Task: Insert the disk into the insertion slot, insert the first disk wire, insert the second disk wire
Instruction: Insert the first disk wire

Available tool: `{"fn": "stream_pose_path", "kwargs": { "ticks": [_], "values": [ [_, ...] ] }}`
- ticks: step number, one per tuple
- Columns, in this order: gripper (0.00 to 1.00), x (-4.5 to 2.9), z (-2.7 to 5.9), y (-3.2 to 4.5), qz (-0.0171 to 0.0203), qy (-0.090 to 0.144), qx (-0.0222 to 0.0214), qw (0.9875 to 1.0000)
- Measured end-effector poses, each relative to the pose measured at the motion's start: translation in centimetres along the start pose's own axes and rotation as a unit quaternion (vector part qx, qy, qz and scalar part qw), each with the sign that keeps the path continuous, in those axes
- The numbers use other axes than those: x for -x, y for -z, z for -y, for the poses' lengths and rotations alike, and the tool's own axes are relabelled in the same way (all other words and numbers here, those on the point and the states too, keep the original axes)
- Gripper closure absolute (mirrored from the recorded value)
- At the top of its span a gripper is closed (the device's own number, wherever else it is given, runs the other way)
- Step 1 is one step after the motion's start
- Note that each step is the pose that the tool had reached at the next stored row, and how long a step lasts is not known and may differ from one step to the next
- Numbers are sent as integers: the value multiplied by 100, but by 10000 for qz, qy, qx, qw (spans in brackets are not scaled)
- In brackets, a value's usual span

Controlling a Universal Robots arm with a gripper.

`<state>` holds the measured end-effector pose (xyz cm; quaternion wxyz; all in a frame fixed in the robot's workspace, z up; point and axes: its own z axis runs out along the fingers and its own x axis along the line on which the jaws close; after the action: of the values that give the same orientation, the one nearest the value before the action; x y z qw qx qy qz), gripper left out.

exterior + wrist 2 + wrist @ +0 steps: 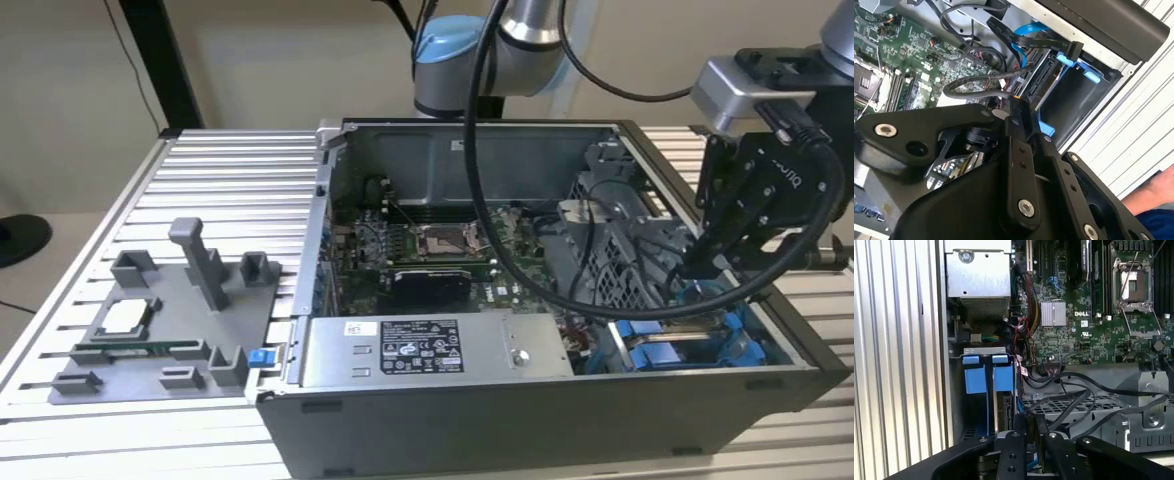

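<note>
The disk [1003, 410] stands on edge in the insertion slot of the drive bay, held by its blue frame [986, 377]. In the exterior view the blue frame [667, 345] shows at the front right corner of the open computer case [534, 420]. My gripper [694, 268] hangs over that bay with its tips still above it. In the second wrist view the black fingers [1019, 150] sit close together, shut on the end of a black disk wire [974, 82] right at the disk's connector edge [1041, 82]. My gripper [1030, 422] is beside the disk in the first wrist view too.
A grey labelled power-supply box [427, 350] lies along the case front. The motherboard [427, 250] fills the case middle, with loose black cables [1079, 400] over a metal cage. A grey fixture plate [174, 320] sits at the exterior view's left. A person's arm [1154, 192] is nearby.
</note>
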<state>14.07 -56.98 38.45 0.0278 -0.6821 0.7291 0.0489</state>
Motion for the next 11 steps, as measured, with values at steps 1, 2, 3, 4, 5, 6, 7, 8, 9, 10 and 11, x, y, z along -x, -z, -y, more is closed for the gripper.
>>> {"fn": "stream_pose_path", "kwargs": {
  "ticks": [1, 2, 3, 4, 5, 6, 7, 8, 9, 10, 11],
  "values": [
    [100, -4, 1, -10, -2, -7, -1, 10000],
    [100, -11, 3, -23, -2, -12, -2, 10000],
    [100, -19, 5, -38, -1, -17, -5, 10000],
    [100, -28, 8, -54, 0, -21, -9, 10000],
    [100, -39, 10, -71, 0, -24, -13, 10000],
    [100, -51, 13, -87, 0, -25, -17, 10000],
    [100, -62, 17, -103, 1, -26, -23, 10000],
    [100, -69, 21, -119, 1, -26, -27, 10000],
    [100, -74, 27, -135, -1, -26, -29, 10000],
    [100, -77, 33, -151, -8, -27, -31, 10000],
    [100, -78, 39, -165, -18, -27, -33, 10000]
  ]
}}
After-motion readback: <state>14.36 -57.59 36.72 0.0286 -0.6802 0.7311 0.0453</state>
